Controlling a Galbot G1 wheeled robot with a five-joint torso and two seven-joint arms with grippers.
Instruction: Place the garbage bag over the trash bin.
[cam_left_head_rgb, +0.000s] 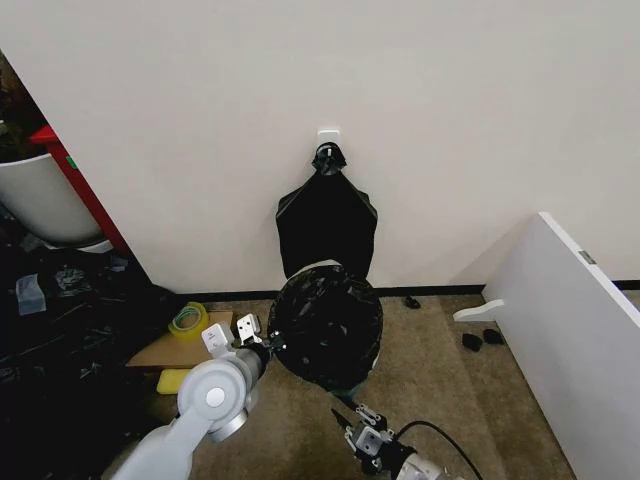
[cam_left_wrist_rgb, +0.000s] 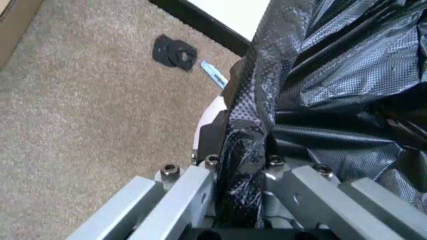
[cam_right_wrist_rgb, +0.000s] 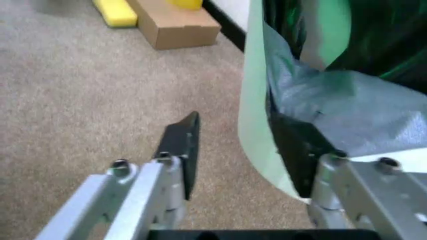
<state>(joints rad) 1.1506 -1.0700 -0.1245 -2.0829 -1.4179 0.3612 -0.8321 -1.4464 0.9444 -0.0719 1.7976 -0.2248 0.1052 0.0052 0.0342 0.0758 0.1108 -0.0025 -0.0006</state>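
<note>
One garbage bag (cam_left_head_rgb: 326, 325), one trash bin (cam_right_wrist_rgb: 257, 115), perhaps three floor scraps (cam_left_head_rgb: 472, 342).

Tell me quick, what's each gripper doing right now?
Left gripper: shut on the garbage bag at the trash bin rim.
Right gripper: open, holding nothing, low beside the bin.

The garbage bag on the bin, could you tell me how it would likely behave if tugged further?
The garbage bag looks thin and wrinkled, so probably floppy and light. Its glossy film may slip, though the left gripper is shut on a bunched fold. The trash bin stands free on carpet, so a hard pull might tip it.
</note>
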